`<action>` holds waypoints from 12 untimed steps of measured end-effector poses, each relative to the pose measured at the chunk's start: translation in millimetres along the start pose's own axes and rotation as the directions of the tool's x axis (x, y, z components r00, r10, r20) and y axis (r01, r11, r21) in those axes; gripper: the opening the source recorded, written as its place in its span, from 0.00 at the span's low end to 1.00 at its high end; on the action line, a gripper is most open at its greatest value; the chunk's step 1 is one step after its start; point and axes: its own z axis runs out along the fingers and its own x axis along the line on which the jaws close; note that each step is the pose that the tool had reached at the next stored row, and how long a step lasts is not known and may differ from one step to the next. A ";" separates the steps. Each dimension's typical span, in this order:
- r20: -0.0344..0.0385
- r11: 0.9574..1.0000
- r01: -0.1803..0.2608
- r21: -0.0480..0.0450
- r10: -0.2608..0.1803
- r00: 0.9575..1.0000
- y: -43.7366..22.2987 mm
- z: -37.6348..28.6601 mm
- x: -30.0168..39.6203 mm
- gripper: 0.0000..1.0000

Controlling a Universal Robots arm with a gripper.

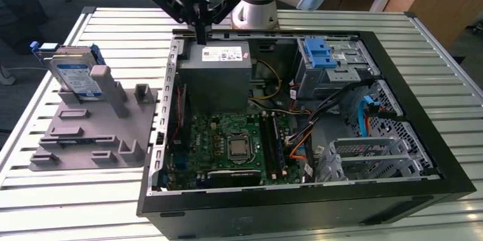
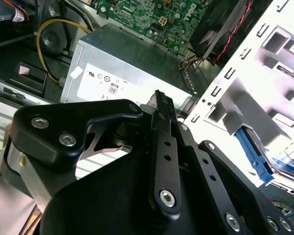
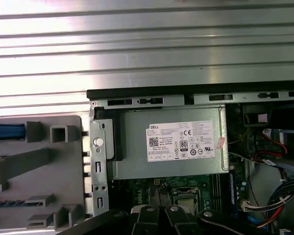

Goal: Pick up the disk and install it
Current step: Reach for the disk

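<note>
From where I stand, the pincer hangs over the power supply at the back wall of the open computer case, closed up with nothing in its grip. The disk stands on edge in the grey holder near the table's edge on the exterior view's left, well apart from the pincer. A good pick, I'd judge, means squaring to its top edge, clamping the 2 flat faces and lifting straight up so the blue rails don't bind.
</note>
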 end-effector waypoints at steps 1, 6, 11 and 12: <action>0.000 1.000 0.000 0.000 0.000 1.000 0.0 0.0 0.3 0.11; 0.000 1.000 0.000 0.000 0.000 1.000 -0.1 0.2 1.6 0.11; 0.000 1.000 0.000 0.000 0.000 1.000 -0.3 0.3 3.0 0.11; 0.000 1.000 0.000 0.000 0.000 1.000 -0.3 0.4 3.3 0.11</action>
